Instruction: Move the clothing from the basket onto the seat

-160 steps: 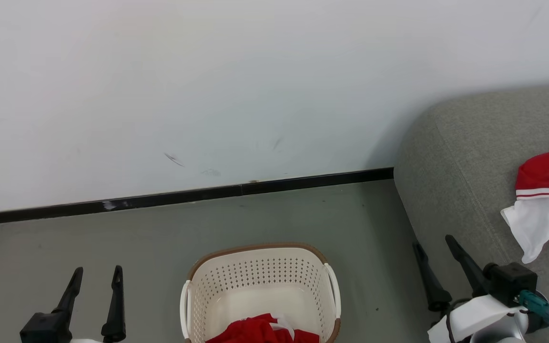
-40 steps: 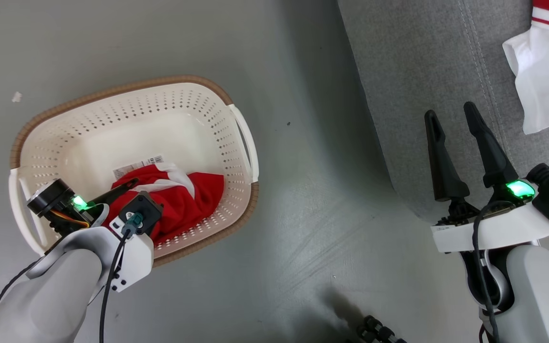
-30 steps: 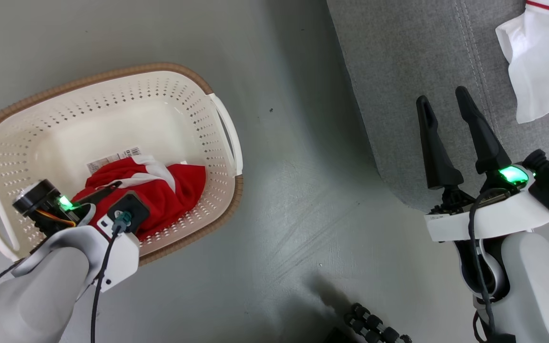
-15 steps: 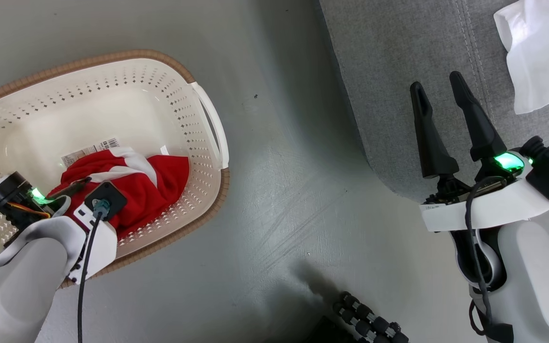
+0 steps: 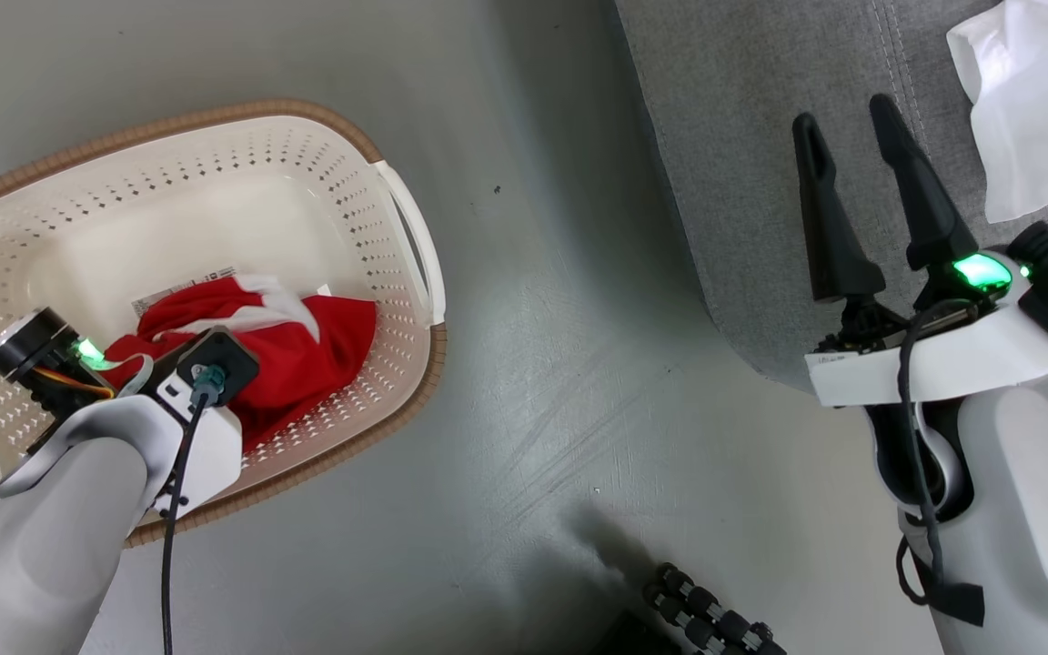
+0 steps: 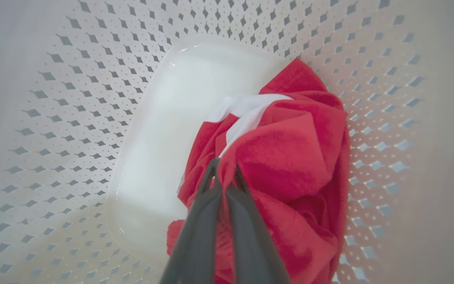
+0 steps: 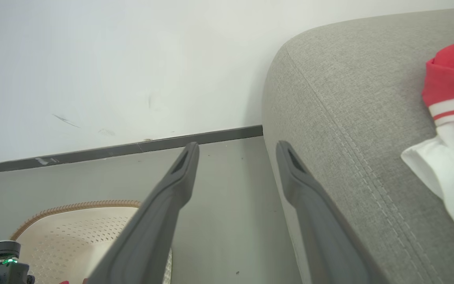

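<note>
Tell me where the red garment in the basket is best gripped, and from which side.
Grip a raised fold on top of the red garment, coming down through the open top of the basket: it lies crumpled on the bottom, walled all round. The left gripper is shut on such a fold.

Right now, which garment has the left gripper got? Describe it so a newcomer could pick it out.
On the floor left of the grey sofa stands a cream perforated basket with a brown rim. Crumpled in its bottom lies a red garment with a white band, pinched by the shut left gripper. The other garment lies on the sofa instead.
</note>
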Available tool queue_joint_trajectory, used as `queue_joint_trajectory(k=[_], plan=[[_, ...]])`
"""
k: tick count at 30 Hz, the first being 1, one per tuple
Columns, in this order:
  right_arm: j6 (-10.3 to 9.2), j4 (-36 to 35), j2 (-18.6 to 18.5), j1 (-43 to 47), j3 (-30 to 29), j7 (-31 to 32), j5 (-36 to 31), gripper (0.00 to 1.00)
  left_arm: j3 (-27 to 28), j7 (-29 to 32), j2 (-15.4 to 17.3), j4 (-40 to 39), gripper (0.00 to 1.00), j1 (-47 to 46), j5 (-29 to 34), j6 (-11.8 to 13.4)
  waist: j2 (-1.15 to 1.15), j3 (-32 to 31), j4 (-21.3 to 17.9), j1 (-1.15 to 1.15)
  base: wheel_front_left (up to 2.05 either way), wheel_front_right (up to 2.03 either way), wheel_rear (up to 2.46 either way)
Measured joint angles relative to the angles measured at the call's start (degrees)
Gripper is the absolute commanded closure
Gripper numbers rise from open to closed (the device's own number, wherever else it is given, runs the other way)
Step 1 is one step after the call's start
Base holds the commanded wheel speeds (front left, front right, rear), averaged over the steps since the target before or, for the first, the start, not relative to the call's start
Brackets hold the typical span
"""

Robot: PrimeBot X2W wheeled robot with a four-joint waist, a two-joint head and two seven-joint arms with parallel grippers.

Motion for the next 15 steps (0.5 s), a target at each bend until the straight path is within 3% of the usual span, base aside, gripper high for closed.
queue_joint_trajectory(k=[7,15], plan=[[0.0,0.16,-0.01,-1.7,-0.66,0.0,-0.01,0.0,1.78,-3.02,-1.21,-2.53,1.0,-0.4,-2.44,0.55,0.0,-1.49,1.01,0.0,0.0,0.0,0.0],[0.0,0.67,-0.03,-3.81,-0.82,0.0,-0.78,0.0,4.39,-7.01,-2.01,-6.71,1.0,-0.54,-4.1,2.96,0.0,-3.97,2.71,0.0,0.0,0.0,0.0]])
